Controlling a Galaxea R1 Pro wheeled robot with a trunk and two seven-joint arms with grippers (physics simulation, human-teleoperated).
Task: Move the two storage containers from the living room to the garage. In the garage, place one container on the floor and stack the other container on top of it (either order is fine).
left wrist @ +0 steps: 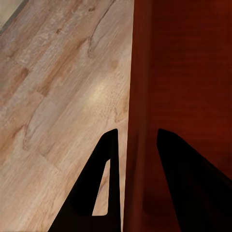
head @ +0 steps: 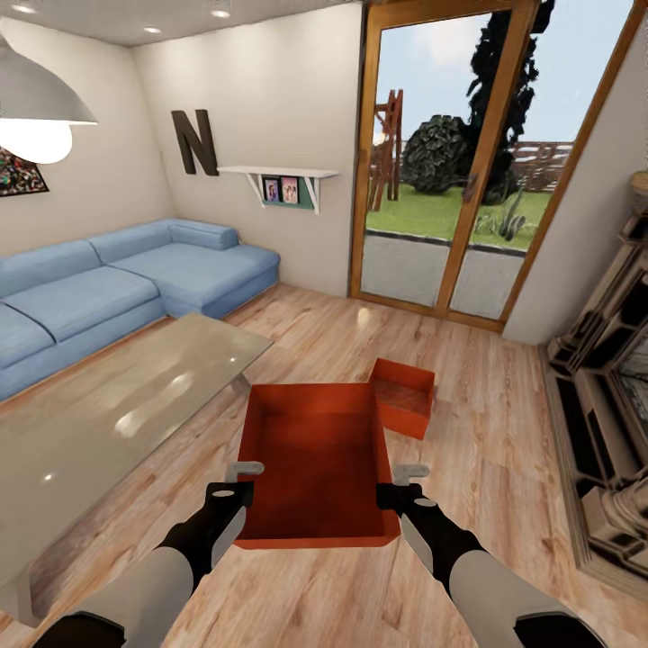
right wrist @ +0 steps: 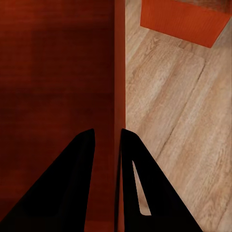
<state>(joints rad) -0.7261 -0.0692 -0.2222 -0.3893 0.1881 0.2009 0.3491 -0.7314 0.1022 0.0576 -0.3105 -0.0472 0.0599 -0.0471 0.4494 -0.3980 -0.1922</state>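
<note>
I hold one red-orange storage container (head: pixel 310 459) between my two arms, open top facing up, over the light wood floor of the living room. My left gripper (head: pixel 243 483) is shut on its left wall; in the left wrist view the two black fingers straddle that wall (left wrist: pixel 137 96). My right gripper (head: pixel 398 486) is shut on the right wall (right wrist: pixel 120 72), with one finger inside the bin and one outside. The second storage container (head: pixel 402 396) stands on the floor just behind the held one, to the right, and its near wall (right wrist: pixel 183 19) is seen from the right wrist.
A low glass-topped coffee table (head: pixel 108 405) stands close on the left, with the blue sofa (head: pixel 117 288) behind it. Wood-framed glass doors (head: pixel 450 180) are ahead. The beige fireplace (head: pixel 612 378) lines the right side. Open plank floor (head: pixel 486 468) lies to the right.
</note>
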